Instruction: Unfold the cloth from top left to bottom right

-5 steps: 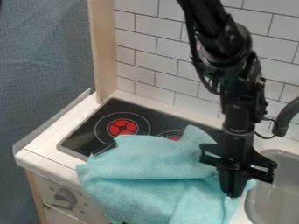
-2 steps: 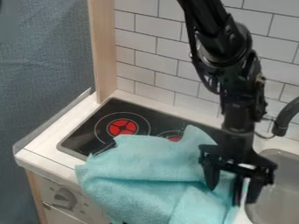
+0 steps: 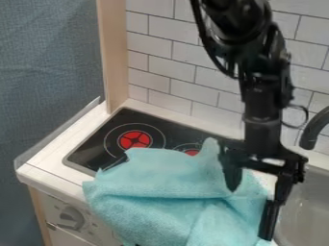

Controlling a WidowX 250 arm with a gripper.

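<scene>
Cloth [image 3: 154, 192] lies rumpled over the counter's [image 3: 51, 156] front edge and part of the stove [image 3: 168, 130], a fold running across it. The gripper [image 3: 249, 214] hangs at the cloth's sink-side part, fingers spread wide: one in front of the cloth, the other by its edge, near the sink [image 3: 308, 211]. Behind stand the tap [image 3: 313, 127] and white tiles [image 3: 186, 84].

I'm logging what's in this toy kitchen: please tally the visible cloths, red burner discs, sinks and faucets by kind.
Cloth: 1
Red burner discs: 2, one partly covered
Sink: 1
Faucet: 1
Total: 5
</scene>
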